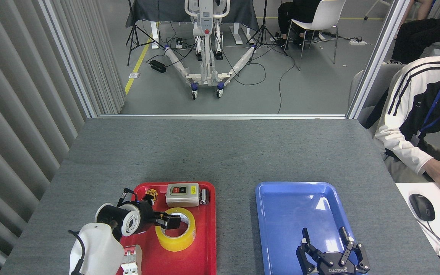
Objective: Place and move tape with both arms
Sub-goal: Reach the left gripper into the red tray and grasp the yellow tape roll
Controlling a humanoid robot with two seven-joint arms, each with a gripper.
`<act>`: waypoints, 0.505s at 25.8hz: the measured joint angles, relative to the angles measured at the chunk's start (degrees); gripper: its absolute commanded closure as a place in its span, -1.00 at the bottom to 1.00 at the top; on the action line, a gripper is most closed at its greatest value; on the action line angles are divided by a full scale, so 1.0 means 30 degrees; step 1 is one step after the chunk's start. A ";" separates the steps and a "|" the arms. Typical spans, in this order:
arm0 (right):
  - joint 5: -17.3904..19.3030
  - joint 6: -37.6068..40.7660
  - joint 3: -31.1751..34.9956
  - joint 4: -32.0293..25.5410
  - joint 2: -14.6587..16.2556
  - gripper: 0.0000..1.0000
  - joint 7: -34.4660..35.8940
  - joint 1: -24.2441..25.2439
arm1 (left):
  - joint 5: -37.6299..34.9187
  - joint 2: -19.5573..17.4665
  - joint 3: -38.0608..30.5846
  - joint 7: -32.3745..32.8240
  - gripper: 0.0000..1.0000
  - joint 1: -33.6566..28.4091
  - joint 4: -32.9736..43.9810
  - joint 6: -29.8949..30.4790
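Red tray (204, 248), left gripper (171, 221) jaws at tape (183, 238)

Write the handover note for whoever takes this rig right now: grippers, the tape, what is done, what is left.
Left gripper: over the red tray, fingers at the near-left rim of the tape; too dark and end-on to say whether it is open or shut, so no confirmed grasp.
Right gripper: open, empty, over the near end of the blue tray.
Tape: lies flat in the red tray, hole up, in front of the switch box.
Done: left arm brought to the tape.
Left: grip it, lift it, move it using both arms; the blue tray is probably the destination.
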State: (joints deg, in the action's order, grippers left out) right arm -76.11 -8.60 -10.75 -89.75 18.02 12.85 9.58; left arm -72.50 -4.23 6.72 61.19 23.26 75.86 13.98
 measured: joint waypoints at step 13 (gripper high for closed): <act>-0.0018 0.0023 0.0002 0.0031 -0.0005 -1.00 0.0012 0.0000 | -0.1727 0.0027 -0.0066 0.1558 -0.11 0.1019 -0.2794 -0.1279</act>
State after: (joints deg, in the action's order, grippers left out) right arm -76.17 -8.53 -10.74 -89.65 18.00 12.89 9.58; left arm -77.68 -4.15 6.53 65.86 26.32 67.48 10.14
